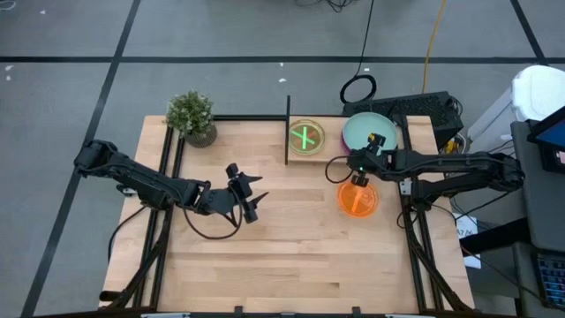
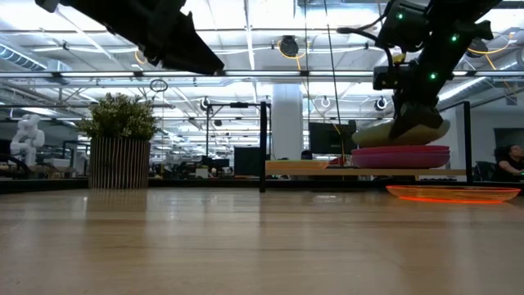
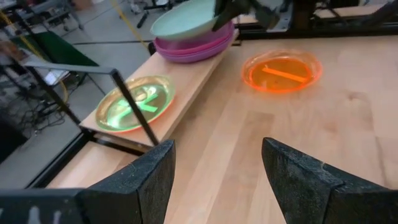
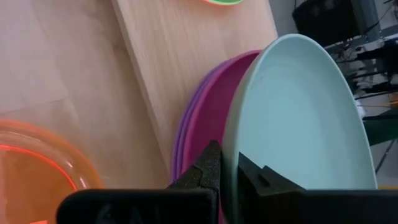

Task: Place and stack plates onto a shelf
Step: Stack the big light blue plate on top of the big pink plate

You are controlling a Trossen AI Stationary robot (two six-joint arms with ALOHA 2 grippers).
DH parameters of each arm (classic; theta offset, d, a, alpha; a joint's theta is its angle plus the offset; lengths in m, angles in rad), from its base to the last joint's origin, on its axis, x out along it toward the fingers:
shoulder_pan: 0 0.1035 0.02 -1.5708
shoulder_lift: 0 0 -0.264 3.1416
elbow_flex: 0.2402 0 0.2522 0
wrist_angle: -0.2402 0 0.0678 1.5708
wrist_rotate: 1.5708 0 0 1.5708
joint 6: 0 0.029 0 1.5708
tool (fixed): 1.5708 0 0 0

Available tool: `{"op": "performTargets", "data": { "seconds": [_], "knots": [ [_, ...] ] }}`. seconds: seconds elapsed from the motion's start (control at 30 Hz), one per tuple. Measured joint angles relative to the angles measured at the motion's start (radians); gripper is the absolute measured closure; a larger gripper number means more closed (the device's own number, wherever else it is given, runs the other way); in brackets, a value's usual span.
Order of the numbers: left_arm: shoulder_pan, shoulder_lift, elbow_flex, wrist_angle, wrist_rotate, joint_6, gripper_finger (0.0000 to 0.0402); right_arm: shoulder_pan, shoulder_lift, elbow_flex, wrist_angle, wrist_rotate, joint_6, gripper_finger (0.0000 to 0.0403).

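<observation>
**Inspector A:** On the shelf (image 1: 331, 152), at the end away from its black upright panel (image 1: 288, 131), the pale teal plate (image 4: 298, 118) sits tilted over the stack of purple and magenta plates (image 3: 193, 48). The right gripper (image 4: 227, 165) is clamped on its near rim, one finger above and one below.

**Inspector B:** Advice for this step?

**Inspector A:** Level the plate, centre it over the stack, then let go only once it rests flat. Released while tilted, it would likely slide off.

**Inspector B:** Condition of the other plates?

**Inspector A:** A translucent green plate (image 1: 306, 138) lies flat on the shelf beside the panel. A translucent orange plate (image 1: 357, 197) remains on the worktop (image 1: 291, 247), just beside the shelf, not yet stacked.

**Inspector B:** Left arm?

**Inspector A:** The left gripper (image 1: 244, 192) hangs above mid-worktop, fingers spread, holding nothing. A potted plant (image 1: 192, 117) stands at the far corner.
</observation>
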Motion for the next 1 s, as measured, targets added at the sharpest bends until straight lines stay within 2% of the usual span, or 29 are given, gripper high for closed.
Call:
{"op": "performTargets", "data": {
  "seconds": [0.43,0.8,1.0],
  "knots": [
    [0.002,0.0,0.0,0.032,0.022,0.004,0.0158,-0.01,0.0,-0.036,0.05,-0.031,-0.034,0.0394],
    [0.002,0.0,0.0,0.038,0.041,0.002,0.0158,-0.011,0.0,-0.036,0.05,-0.024,-0.027,0.0332],
    [0.002,0.0,0.0,0.038,0.068,-0.004,0.0158,-0.011,0.0,-0.036,0.05,-0.02,-0.027,0.0315]
  ]
}}
